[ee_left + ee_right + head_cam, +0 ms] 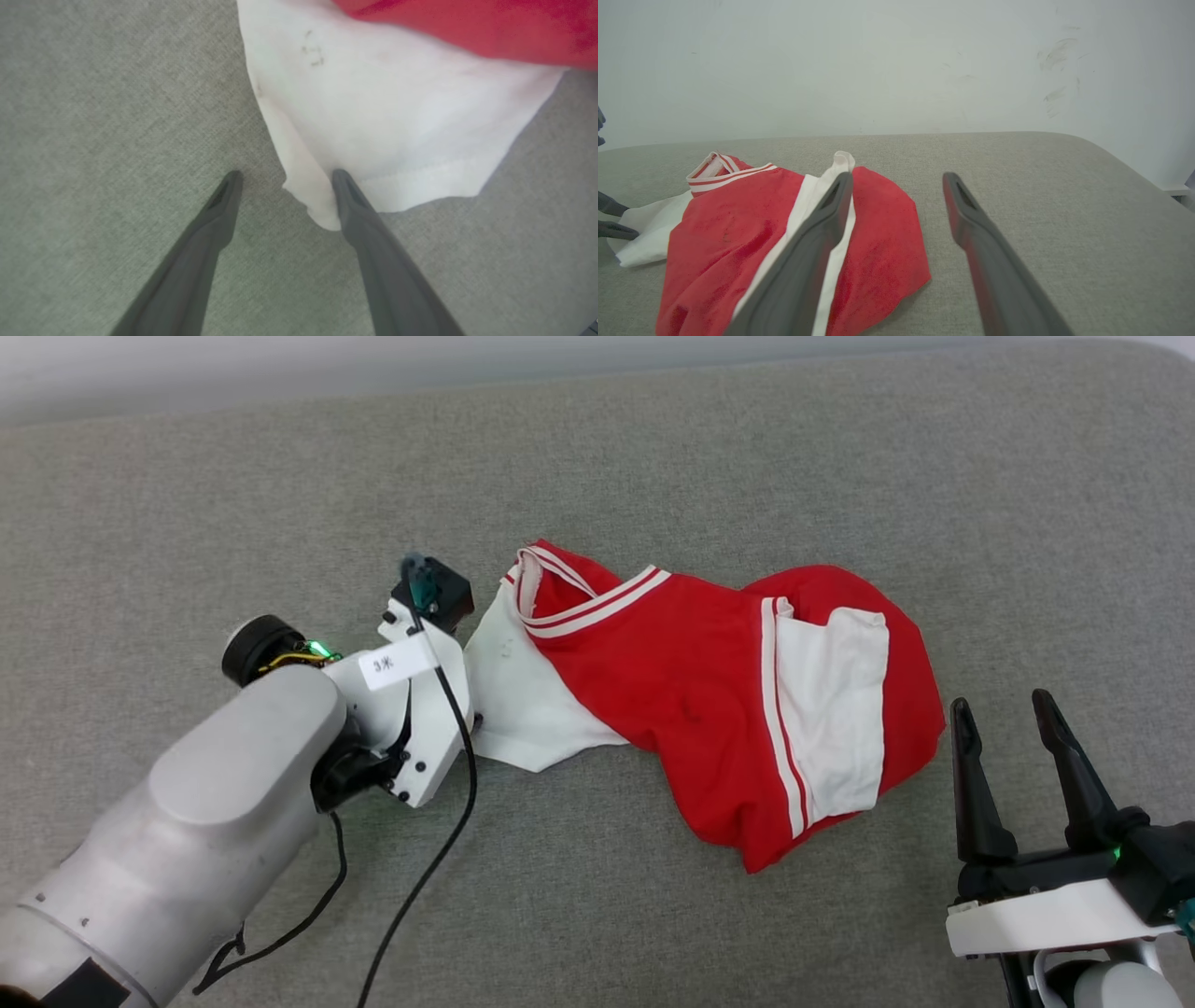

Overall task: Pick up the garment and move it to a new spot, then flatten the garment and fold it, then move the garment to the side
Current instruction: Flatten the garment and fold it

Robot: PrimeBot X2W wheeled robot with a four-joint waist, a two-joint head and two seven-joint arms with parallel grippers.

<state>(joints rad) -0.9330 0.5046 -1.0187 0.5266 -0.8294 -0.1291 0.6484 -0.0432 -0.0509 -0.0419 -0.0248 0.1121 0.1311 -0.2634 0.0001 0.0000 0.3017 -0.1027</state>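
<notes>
The garment (691, 709) lies crumpled near the middle of the grey upholstered surface (653, 457), with bare woven cloth open on every side of it: far, near, left and right. The surface's far edge runs along a pale wall (878, 60), and its far right corner is rounded. My left gripper (286, 174) has its fingers spread wide and empty, straddling the stitched hem corner of the soft white sleeve (373, 116) at the garment's left end. My right gripper (1001, 702) stands just beside the rumpled red right edge, its fingers apart and holding nothing. White-striped trim rims the collar.
</notes>
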